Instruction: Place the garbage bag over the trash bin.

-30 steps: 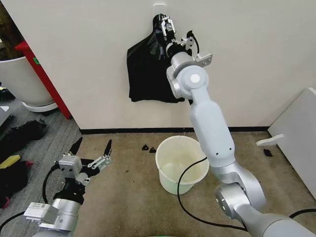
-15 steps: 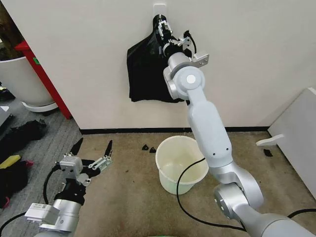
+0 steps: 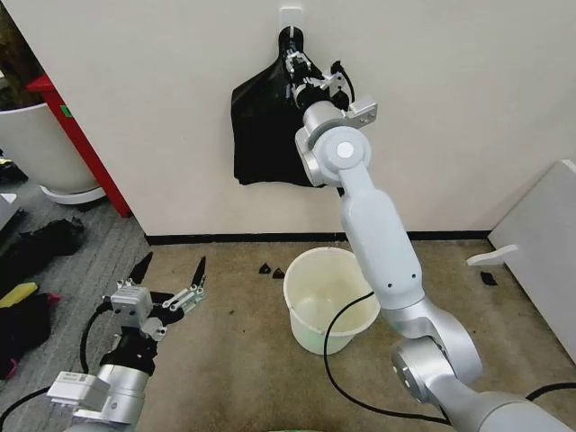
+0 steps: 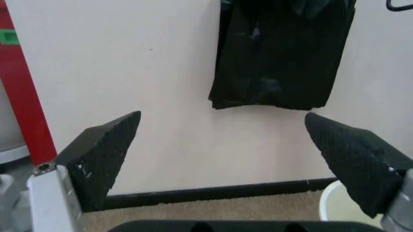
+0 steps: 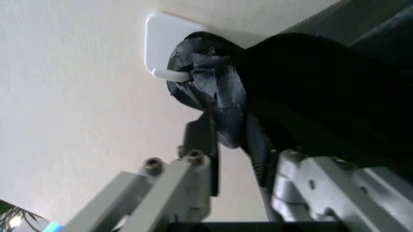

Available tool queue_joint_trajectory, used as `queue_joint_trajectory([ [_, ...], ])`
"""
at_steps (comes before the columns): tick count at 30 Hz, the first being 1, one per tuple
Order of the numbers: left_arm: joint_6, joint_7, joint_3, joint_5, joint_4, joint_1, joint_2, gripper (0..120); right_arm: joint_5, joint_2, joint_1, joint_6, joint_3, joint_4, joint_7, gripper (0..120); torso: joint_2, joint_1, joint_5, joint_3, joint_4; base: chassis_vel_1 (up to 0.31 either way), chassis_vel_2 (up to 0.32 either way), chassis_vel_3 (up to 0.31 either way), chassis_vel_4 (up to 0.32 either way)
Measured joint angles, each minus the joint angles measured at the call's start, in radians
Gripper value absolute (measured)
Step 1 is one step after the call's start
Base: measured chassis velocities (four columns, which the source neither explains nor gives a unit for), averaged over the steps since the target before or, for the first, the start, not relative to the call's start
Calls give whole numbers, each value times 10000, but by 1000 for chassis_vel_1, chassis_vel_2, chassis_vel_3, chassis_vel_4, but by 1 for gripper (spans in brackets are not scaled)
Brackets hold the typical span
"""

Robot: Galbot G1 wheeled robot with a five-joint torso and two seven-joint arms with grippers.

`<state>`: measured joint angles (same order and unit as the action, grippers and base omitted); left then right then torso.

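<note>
A garbage bag on its own is out of view. A flat bunch of black bags (image 3: 265, 135) (image 4: 277, 53) hangs on the wall from a white hook (image 3: 290, 16) (image 5: 161, 43). My right arm reaches up to it, and my right gripper (image 3: 292, 65) (image 5: 235, 140) is shut on the bunch's gathered neck (image 5: 213, 92) just below the hook. The trash bin (image 3: 306, 335), a cream-white bucket, stands on the carpet under that arm; its rim (image 4: 332, 208) shows in the left wrist view. My left gripper (image 3: 168, 270) (image 4: 221, 116) is open low at the left, holding nothing.
A large white planter (image 3: 31, 144) and a red post (image 3: 76, 135) stand at the left, with dark bundles (image 3: 45, 243) on the floor. A white panel (image 3: 540, 243) leans at the right. Small black scraps (image 3: 270, 268) lie near the bin. A black cable (image 3: 337, 360) loops past it.
My right gripper has moved left and slightly down, in onto the bunch's neck under the hook. The left arm and the bin have not moved.
</note>
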<state>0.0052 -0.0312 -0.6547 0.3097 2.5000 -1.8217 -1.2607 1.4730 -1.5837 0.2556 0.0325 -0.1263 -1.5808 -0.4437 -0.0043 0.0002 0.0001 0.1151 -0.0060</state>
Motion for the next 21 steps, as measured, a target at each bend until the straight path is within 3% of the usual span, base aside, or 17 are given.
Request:
queue_joint_trajectory([
  [3,-3,3,-2,0,0,-6,0,100,49,59,45,7,-12,-13,8,0,0,0,0,0,0,0,0,0,0],
  [21,-31,4,-1,5,0,8,14,100,269,319,474,15,177,-463,-47,0,0,0,0,0,0,0,0,0,0],
])
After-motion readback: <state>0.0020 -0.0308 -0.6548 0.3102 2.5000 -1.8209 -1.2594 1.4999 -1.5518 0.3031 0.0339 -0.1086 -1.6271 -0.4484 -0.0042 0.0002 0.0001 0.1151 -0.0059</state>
